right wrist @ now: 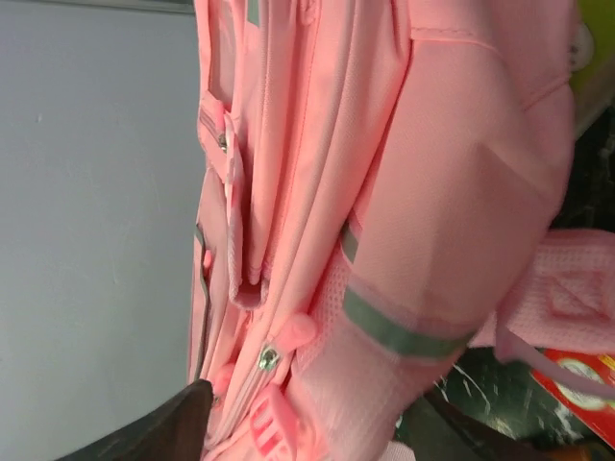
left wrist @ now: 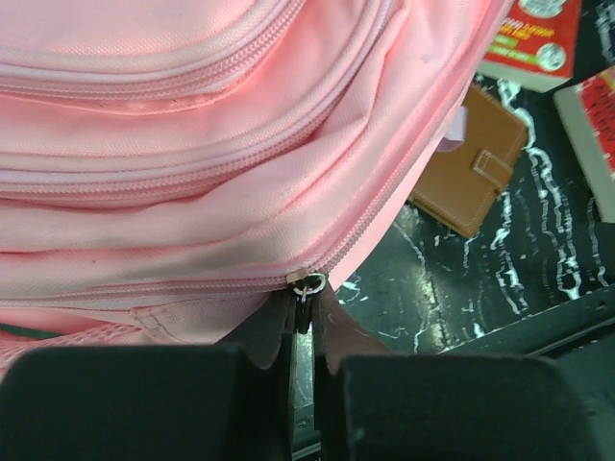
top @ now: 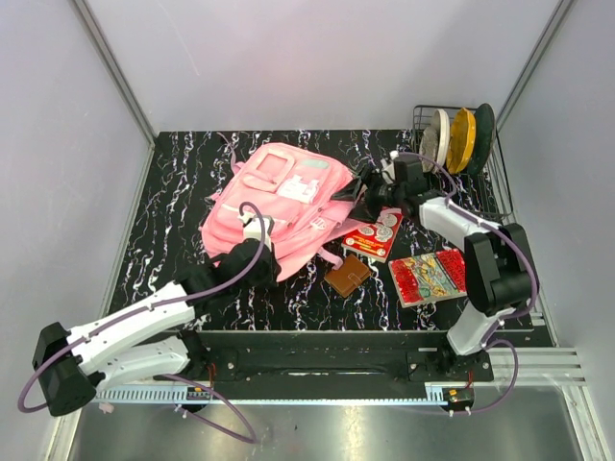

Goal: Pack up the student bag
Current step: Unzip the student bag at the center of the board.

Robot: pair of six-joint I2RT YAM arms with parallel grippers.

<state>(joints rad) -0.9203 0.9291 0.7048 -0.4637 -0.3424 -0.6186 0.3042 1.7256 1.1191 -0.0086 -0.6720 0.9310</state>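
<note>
The student bag (top: 279, 202), a large pink backpack, lies in the middle of the black marbled table. My left gripper (top: 252, 252) is at its near edge. In the left wrist view the left gripper (left wrist: 306, 322) is shut on the metal zipper pull (left wrist: 308, 284) of a long, closed zip on the student bag (left wrist: 192, 144). My right gripper (top: 360, 199) is at the bag's right side. In the right wrist view its fingers (right wrist: 187, 418) are wide open near the bag's mesh side pocket (right wrist: 384, 317).
A red book (top: 375, 235), a brown wallet (top: 348, 276) and a colourful book (top: 430, 276) lie right of the bag. A wire rack with plates (top: 456, 139) stands at the back right. The wallet (left wrist: 471, 173) and red book (left wrist: 533, 34) also show in the left wrist view.
</note>
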